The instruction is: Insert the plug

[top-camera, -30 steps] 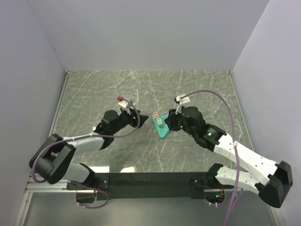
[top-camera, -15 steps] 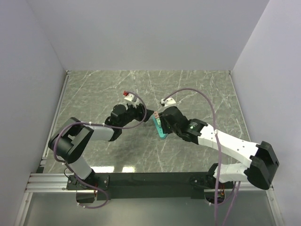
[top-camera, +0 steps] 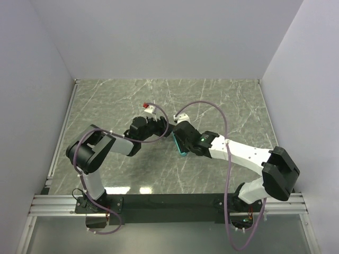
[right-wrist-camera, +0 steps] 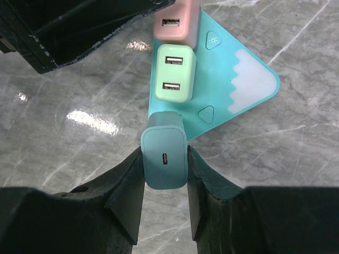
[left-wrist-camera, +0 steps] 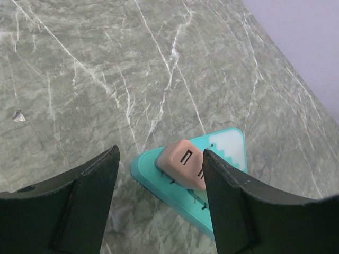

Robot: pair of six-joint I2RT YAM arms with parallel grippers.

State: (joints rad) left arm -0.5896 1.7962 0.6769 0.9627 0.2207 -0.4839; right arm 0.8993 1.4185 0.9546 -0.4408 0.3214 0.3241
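A teal triangular power strip (right-wrist-camera: 233,90) lies on the marble table, mostly hidden under the grippers in the top view (top-camera: 181,153). A pink plug (right-wrist-camera: 176,24) and a green plug (right-wrist-camera: 174,79) sit in it. My right gripper (right-wrist-camera: 164,159) is shut on a teal plug (right-wrist-camera: 164,151) with a USB-C port, held at the strip's near end in line with the other two. Its prongs are hidden. My left gripper (left-wrist-camera: 160,159) is open, its jaws just short of the pink plug (left-wrist-camera: 185,164) at the strip's end (left-wrist-camera: 228,148), not touching it.
The two grippers meet closely at the table's middle (top-camera: 172,132), and a left finger (right-wrist-camera: 90,26) shows at the top left of the right wrist view. Purple cables (top-camera: 204,103) loop above both wrists. Grey walls enclose the table on three sides.
Both grippers have moved in toward the strip. The left one came right to hover near the pink plug. The right one lowered the teal plug toward the strip's near end.
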